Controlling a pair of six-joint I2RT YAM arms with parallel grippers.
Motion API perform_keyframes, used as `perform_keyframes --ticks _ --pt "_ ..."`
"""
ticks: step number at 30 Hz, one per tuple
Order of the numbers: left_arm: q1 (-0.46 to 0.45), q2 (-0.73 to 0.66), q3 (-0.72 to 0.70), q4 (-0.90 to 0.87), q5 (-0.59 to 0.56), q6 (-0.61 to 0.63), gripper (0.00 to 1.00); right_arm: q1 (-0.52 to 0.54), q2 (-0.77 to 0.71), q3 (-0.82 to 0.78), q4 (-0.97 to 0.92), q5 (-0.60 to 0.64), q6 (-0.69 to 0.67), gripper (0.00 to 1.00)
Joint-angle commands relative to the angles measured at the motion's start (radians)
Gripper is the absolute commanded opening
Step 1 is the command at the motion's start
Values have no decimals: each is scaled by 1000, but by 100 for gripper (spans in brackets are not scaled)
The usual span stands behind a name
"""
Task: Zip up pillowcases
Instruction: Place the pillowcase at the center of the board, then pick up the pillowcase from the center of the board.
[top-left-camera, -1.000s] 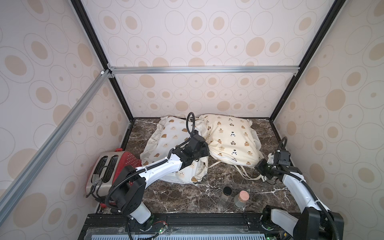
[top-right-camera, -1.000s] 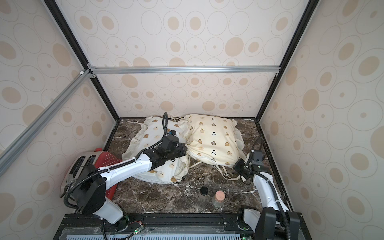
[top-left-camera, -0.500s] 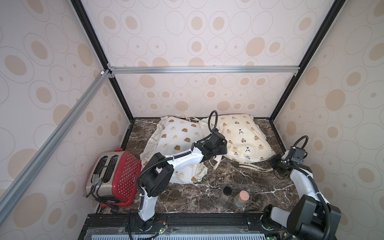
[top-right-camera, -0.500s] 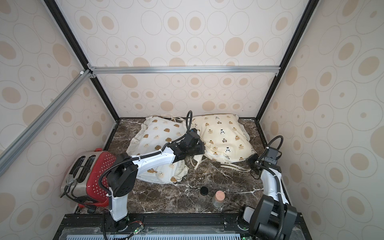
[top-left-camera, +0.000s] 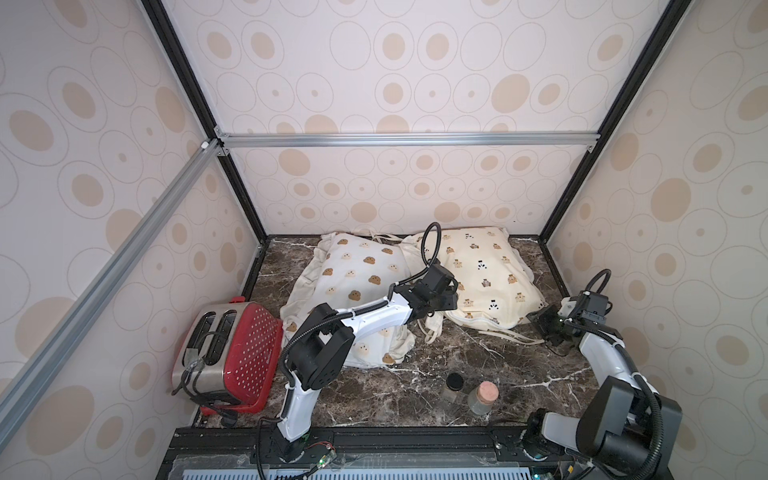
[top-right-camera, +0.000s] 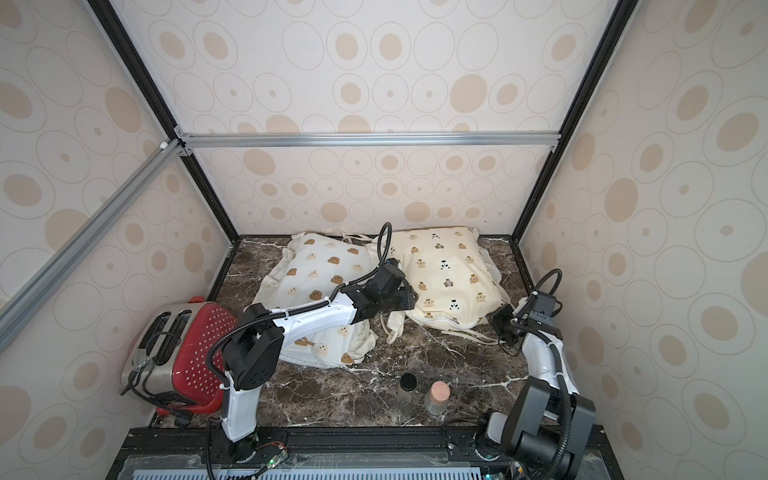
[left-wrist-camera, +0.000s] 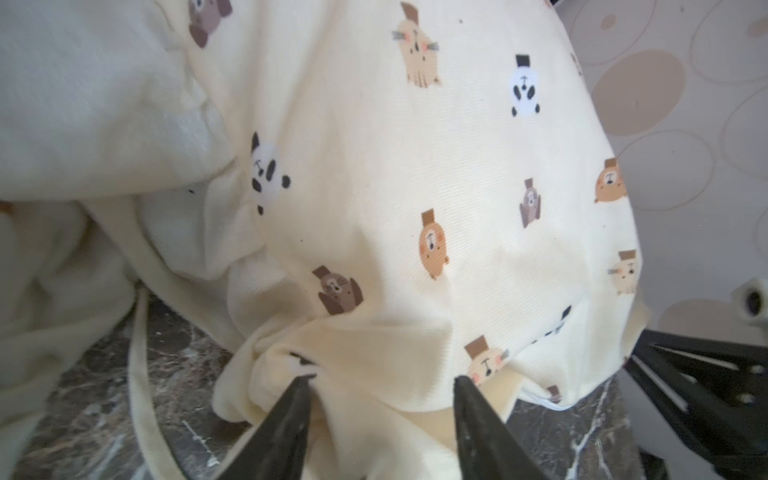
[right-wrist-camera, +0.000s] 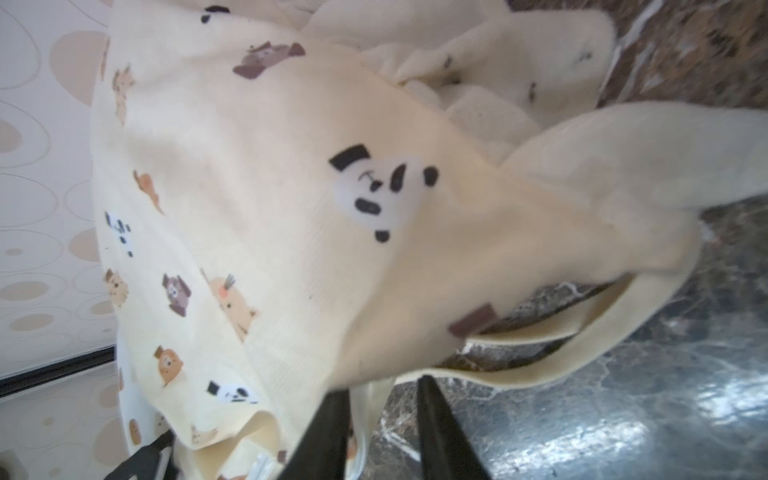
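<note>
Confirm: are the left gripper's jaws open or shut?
Open: in the left wrist view the left gripper has jaws apart, tips against the cream-yellow pillowcase.

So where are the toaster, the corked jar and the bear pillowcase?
toaster (top-left-camera: 253, 353): in a top view, dotted red side.
corked jar (top-left-camera: 478, 405): in a top view, glass body.
bear pillowcase (top-left-camera: 482, 270): in a top view, upper face.
</note>
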Motion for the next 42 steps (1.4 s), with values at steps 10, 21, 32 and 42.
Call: perform_keyframes --ticks 10,21,32,42 --pt "-1 -330 -181 -93 -178 61 99 198 -147 33 -184 -92 -67 71" --pt "34 -563 -361 -198 -247 114 99 649 -151 76 -172 46 54 75" --pt "54 -745 -554 -254 -344 83 99 1033 134 188 29 181 188 74" --pt "103 -841 -652 -317 -407 44 99 1195 402 324 136 243 217 70"
